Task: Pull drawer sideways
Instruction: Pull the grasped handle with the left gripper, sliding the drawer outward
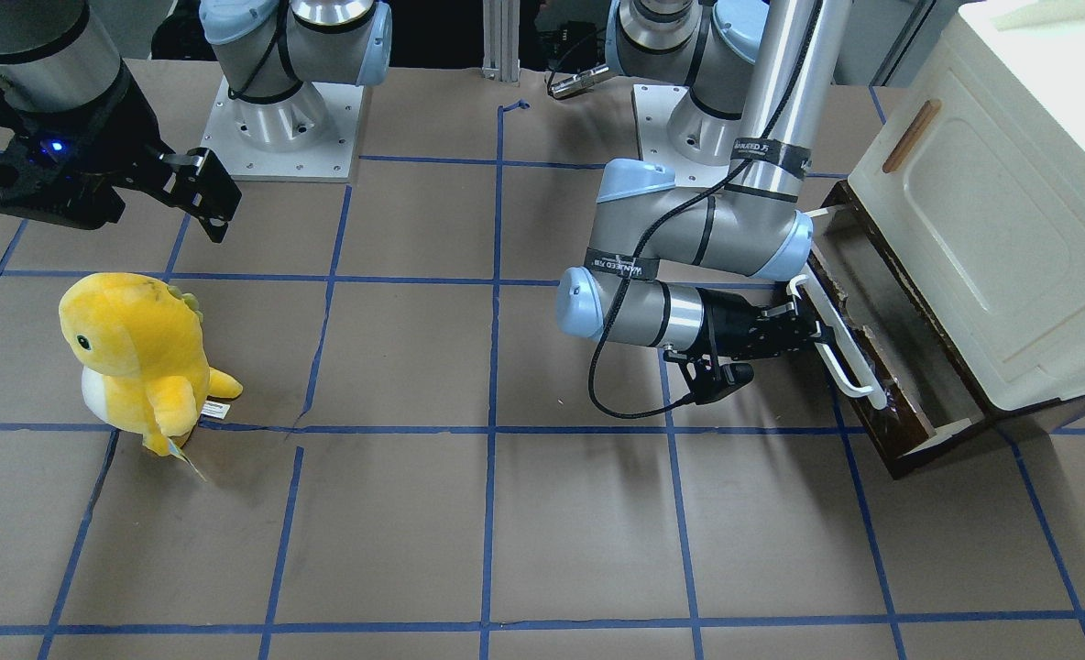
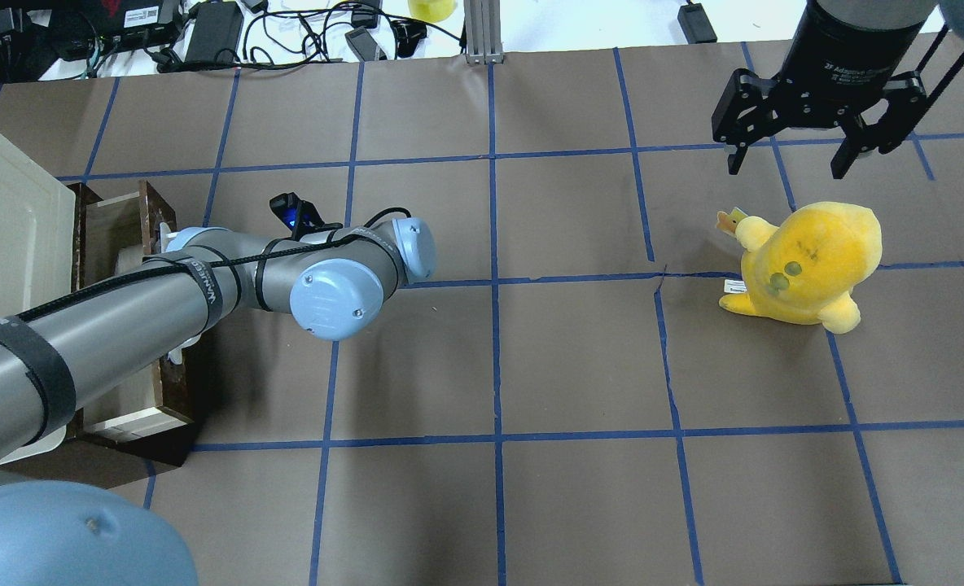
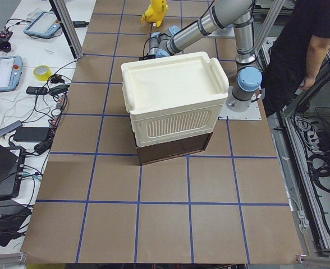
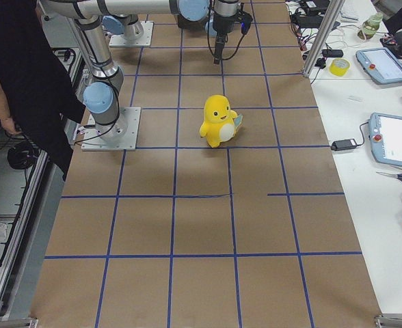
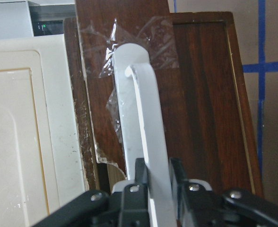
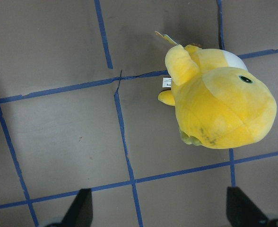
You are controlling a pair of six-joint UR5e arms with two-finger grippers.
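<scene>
The drawer [image 1: 904, 431] has a dark brown wooden front and stands pulled partway out from under a cream-white cabinet [image 1: 991, 211]. Its pale sides and floor show in the overhead view [image 2: 136, 419]. My left gripper [image 1: 822, 335] is shut on the drawer's long white bar handle [image 1: 849, 362]. In the left wrist view the two black fingers [image 5: 141, 177] clamp the handle [image 5: 146, 123] from both sides. My right gripper [image 2: 787, 159] is open and empty. It hangs above the table, far from the drawer.
A yellow plush dinosaur [image 1: 135, 362] stands on the brown paper, just below the right gripper; it also shows in the right wrist view [image 6: 219, 106]. An operator [image 3: 305, 50] stands beside the robot bases. Cables and devices lie past the table's far edge [image 2: 287, 32].
</scene>
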